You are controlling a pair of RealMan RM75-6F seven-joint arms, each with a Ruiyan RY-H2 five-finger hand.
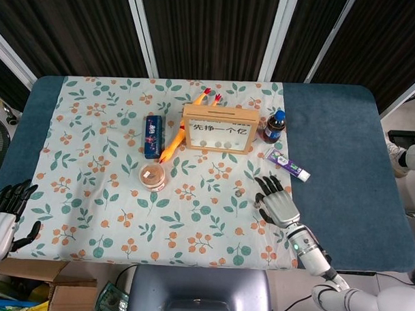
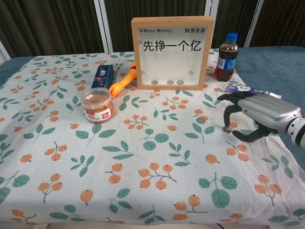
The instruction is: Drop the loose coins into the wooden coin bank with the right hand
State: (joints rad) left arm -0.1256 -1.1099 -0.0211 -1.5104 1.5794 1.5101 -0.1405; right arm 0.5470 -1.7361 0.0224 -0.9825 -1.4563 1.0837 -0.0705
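Note:
The wooden coin bank (image 2: pixel 172 52) stands upright at the back of the floral cloth, with three coins showing behind its window; in the head view the coin bank (image 1: pixel 220 128) is at the centre back. Two loose coins lie on the cloth in front of it: one coin (image 2: pixel 201 120) lies free, and a second coin (image 2: pixel 228 129) sits right under my right hand's fingertips. My right hand (image 2: pixel 255 114) arches over that second coin with its fingers spread, and holds nothing. In the head view this coin shows at my right hand's fingertips. My left hand (image 1: pixel 4 210) hangs empty off the table's left edge.
A cola bottle (image 2: pixel 227 56) stands right of the bank, with a toothpaste tube (image 2: pixel 248 89) just behind my right hand. A round jar (image 2: pixel 97 105), a blue box (image 2: pixel 102 76) and a yellow rubber chicken (image 2: pixel 123 82) sit left of the bank.

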